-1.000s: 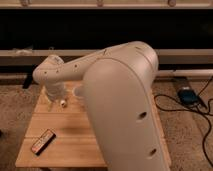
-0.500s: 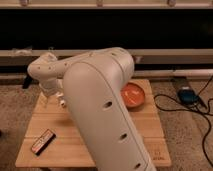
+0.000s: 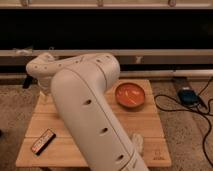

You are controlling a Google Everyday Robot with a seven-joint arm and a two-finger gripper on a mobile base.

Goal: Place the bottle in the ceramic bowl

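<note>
- the arm [image 3: 90, 115] sweeps from the near edge up and left across the desk [image 3: 150, 125], likely folded this way to bring the hand [image 3: 45, 91] low over the back-left corner.
- the hand sits under the wrist there, mostly hidden by the arm; whether it is released or grasping something cannot be told.
- the bowl [image 3: 130, 95] stands upright at the back right, open and seemingly empty, so the task looks unfinished.
- the bottle is not plainly seen; my guess is it sits by the hand, behind the arm, well apart from the bowl.
- a pale lump [image 3: 137, 142] at the front right, against the arm's outline, is too unclear to name.
- a dark bar [image 3: 43, 141] lies flat at the front left.
</note>
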